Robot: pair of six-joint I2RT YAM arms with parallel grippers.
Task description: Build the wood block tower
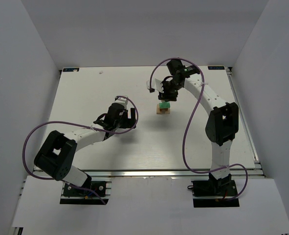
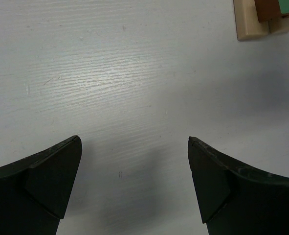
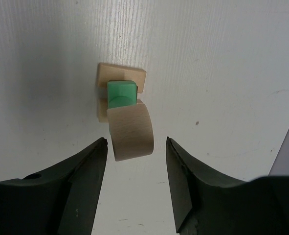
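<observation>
Several layers of the wood block tower point(image 1: 163, 108) are already up near the middle of the worktop point(image 1: 110, 88): pale flat slabs point(image 3: 121, 73) at the bottom, a dark brown block point(image 2: 269, 10) showing in the left wrist view, and a green block point(image 3: 121, 93) above them. A pale rounded block point(image 3: 130, 132) sits topmost, and the right claw point(image 3: 136, 142) hangs over it with its jaws parted, bare worktop showing on either side, so it looks released, not gripped. What remains seems to be lifting clear; no spare blocks show anywhere. The tower stands upright, long axis vertical, and the rounded block's curved face turns upward. The left claw point(image 2: 134, 142) is spread wide and empty, well apart from the tower.
</observation>
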